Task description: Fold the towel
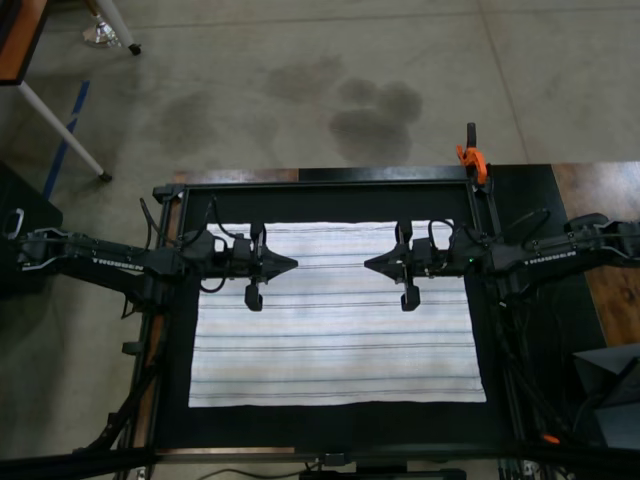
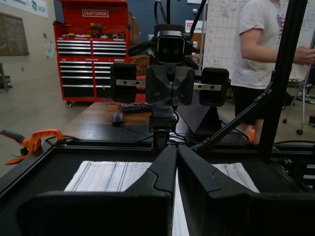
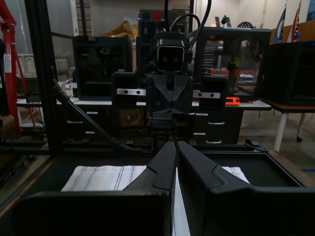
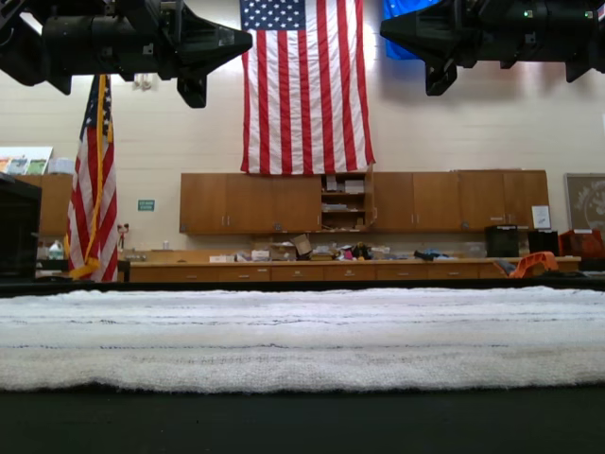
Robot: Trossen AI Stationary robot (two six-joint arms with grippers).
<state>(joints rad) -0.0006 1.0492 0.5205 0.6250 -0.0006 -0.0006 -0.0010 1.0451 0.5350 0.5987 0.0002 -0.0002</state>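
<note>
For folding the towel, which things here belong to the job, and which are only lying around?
Belong to the job:
- the towel, spread flat on the black mat
- the left gripper, jaws shut, above the towel
- the right gripper, jaws shut, above the towel

Only lying around:
- the orange clamp on the frame
- the red tool chest
- a person in the background

Two matte black arms [image 1: 100, 262] carry white lettering, looped black cables and pointed black grippers [image 1: 285, 264] with silver screwed plates.
</note>
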